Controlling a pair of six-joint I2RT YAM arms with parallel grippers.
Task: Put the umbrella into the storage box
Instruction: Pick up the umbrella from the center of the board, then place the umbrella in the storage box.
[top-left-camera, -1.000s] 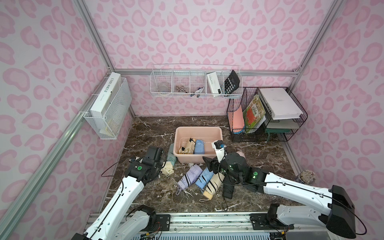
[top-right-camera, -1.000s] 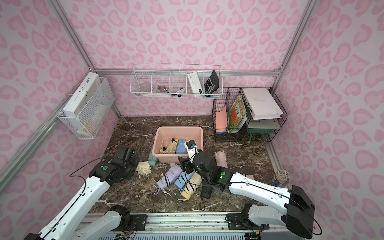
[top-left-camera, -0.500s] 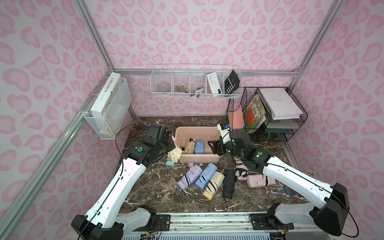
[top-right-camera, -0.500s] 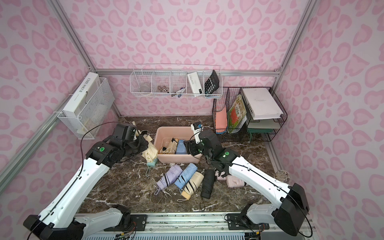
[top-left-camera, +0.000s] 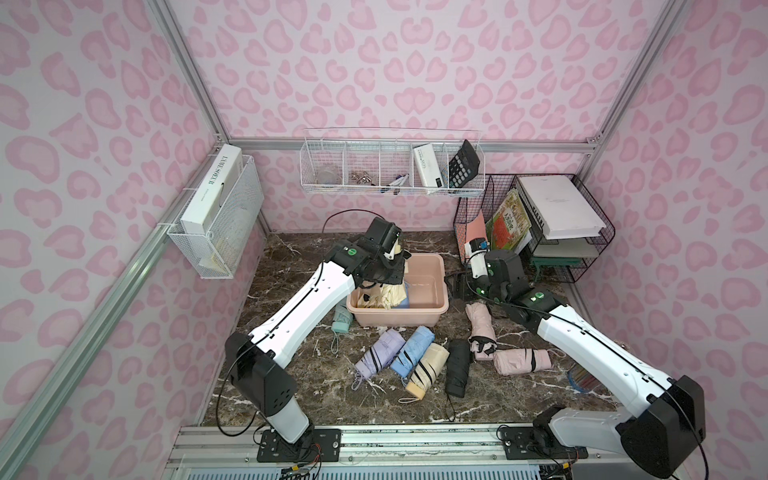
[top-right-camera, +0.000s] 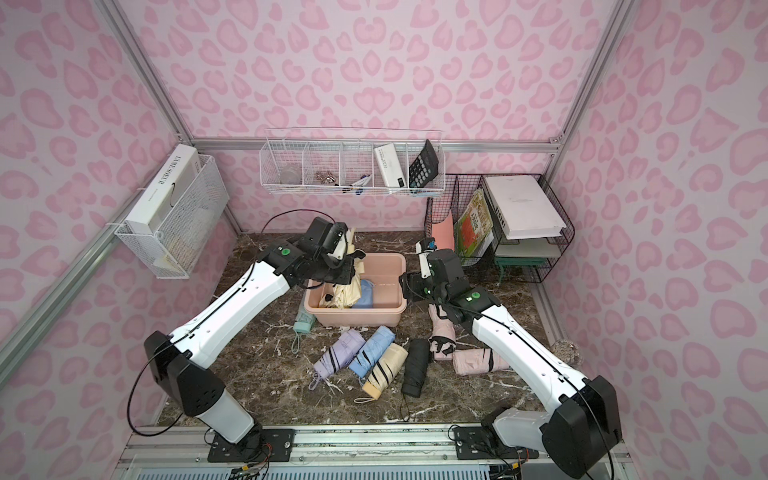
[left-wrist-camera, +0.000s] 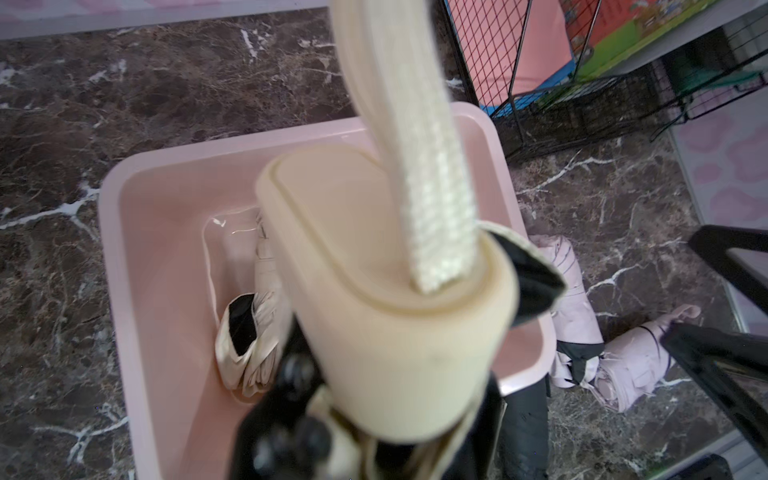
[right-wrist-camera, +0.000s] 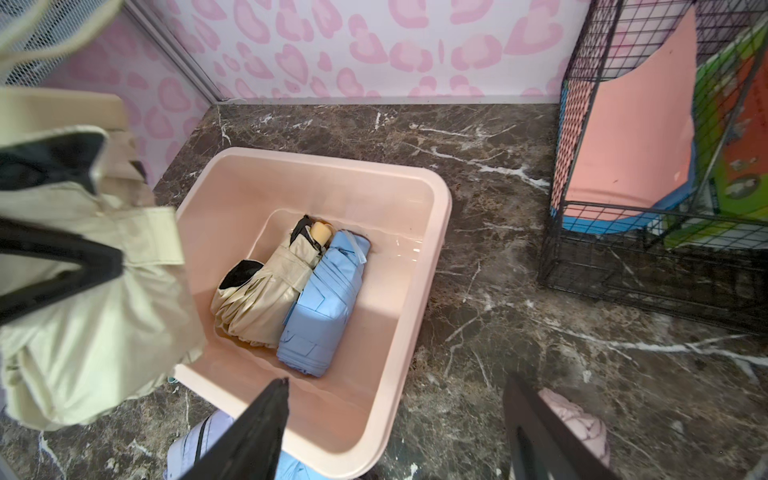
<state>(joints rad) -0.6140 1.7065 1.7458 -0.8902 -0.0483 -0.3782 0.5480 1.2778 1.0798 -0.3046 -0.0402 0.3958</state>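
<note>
The left claw (top-left-camera: 384, 280) is clamped narrow on a cream umbrella (left-wrist-camera: 374, 291), gripping its folded cloth so that the handle end and wrist strap (left-wrist-camera: 419, 145) stand up toward the wrist camera and the bundle hangs down. It is held over the left part of the storage box (top-left-camera: 440, 308), above the rim. That looks like the last step before letting go: held high, the bundle clears the wall and can drop straight in. Two umbrellas already lie side by side on the bottom, a cream one (right-wrist-camera: 266, 295) and a blue one (right-wrist-camera: 324, 307), leaving the floor bare toward the right arm. The right claw (right-wrist-camera: 397, 378) is wide and empty just beside the box's right wall, still moving, probably to keep out of the drop and stay close to the pink umbrella (top-left-camera: 480, 324) under its arm. More wait on the table (top-left-camera: 291, 374): lilac (top-left-camera: 380, 351), blue (top-left-camera: 411, 349), cream (top-left-camera: 428, 368), black (top-left-camera: 457, 365), another pink (top-left-camera: 521, 360), and a green one (top-left-camera: 341, 318) touching the box's left wall.
</note>
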